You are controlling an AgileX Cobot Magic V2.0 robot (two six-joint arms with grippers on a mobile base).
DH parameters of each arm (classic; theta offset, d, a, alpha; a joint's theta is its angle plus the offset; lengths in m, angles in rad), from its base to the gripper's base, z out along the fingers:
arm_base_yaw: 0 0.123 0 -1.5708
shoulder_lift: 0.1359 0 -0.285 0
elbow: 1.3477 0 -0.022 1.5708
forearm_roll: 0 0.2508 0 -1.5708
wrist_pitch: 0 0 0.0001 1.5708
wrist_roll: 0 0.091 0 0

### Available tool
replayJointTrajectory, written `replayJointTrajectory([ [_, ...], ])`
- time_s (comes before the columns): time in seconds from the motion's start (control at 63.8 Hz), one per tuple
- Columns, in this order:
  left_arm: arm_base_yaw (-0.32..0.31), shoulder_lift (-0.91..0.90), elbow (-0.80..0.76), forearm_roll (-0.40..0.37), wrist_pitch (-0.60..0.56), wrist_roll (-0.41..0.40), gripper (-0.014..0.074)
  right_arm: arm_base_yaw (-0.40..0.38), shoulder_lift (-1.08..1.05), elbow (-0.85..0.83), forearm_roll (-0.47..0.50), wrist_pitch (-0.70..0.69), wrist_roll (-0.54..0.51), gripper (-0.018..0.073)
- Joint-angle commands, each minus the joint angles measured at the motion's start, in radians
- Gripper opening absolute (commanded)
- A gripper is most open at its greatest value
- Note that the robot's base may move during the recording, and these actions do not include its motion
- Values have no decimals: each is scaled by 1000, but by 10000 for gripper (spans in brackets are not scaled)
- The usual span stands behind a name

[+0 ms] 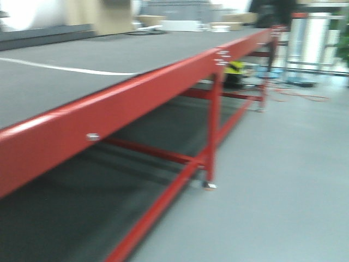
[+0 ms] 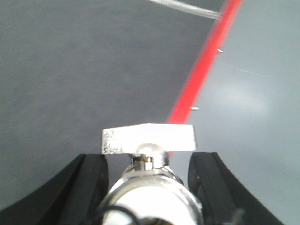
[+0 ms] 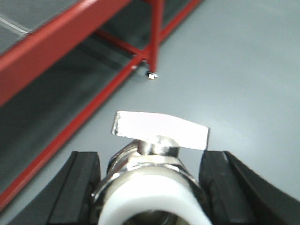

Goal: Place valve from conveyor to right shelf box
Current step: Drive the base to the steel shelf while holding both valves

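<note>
In the left wrist view my left gripper (image 2: 147, 164) is shut on a silvery valve (image 2: 152, 194) with a flat metal handle, held above the dark-grey conveyor belt (image 2: 70, 70) near its red edge rail (image 2: 201, 70). In the right wrist view my right gripper (image 3: 150, 164) is shut on a second silvery valve (image 3: 154, 185) with a white ring, held over the grey floor (image 3: 234, 70) beside the conveyor's red frame (image 3: 56, 42). The front view shows the conveyor (image 1: 109, 60), blurred, with neither gripper in it. No shelf box is in view.
The conveyor's red legs and crossbars (image 1: 212, 125) stand on the grey floor (image 1: 283, 180), with only shadowed floor underneath. A white stripe (image 1: 65, 68) crosses the belt. Boxes and a yellow-black object (image 1: 234, 68) lie far back.
</note>
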Motion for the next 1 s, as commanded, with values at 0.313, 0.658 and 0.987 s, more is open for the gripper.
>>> replayJointTrajectory([
  [0.313,-4,-10,-12,-12,-43,-8,-111,-2,-15,-17,-4,-64,-2,-154],
  [0.658,-4,-10,-12,-12,-43,-8,-111,-2,-15,-17,-4,-64,-2,-154],
  [0.987,-4,-10,-12,-12,-43,-8,-111,-2,-15,-17,-4,-64,-2,-154],
])
